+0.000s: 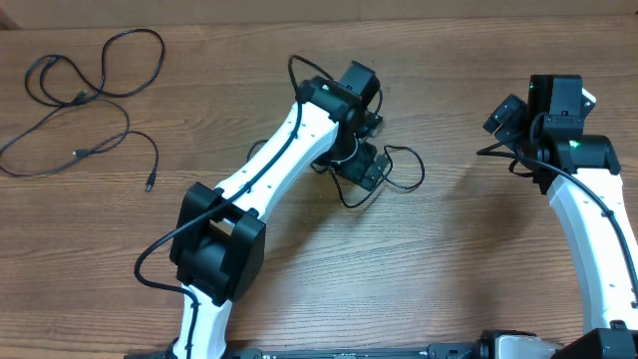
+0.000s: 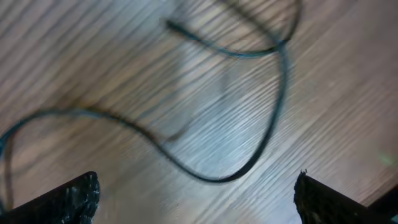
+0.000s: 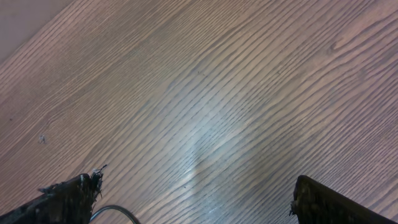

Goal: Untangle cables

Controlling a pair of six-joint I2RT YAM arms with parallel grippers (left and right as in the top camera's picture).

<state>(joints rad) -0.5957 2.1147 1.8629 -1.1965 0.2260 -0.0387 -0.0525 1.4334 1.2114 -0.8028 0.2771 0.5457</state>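
Loose black cables (image 1: 88, 92) lie in curvy strands at the table's far left. Another thin black cable (image 1: 407, 168) loops on the wood at the centre, right beside my left gripper (image 1: 363, 166). In the left wrist view that cable (image 2: 247, 169) curves just ahead of my left gripper (image 2: 196, 205), which is open with the cable's bend showing between its fingertips (image 2: 69, 198). My right gripper (image 1: 505, 117) hovers at the right, apart from the cables. It is open too (image 3: 196, 202), and a short bit of black cord (image 3: 115, 213) shows by its left finger (image 3: 67, 198).
The table (image 1: 299, 289) is brown wood with a visible grain. Thicker black wires (image 1: 150, 261) run along the left arm to its base. The right arm (image 1: 588, 214) rises from the bottom right corner.
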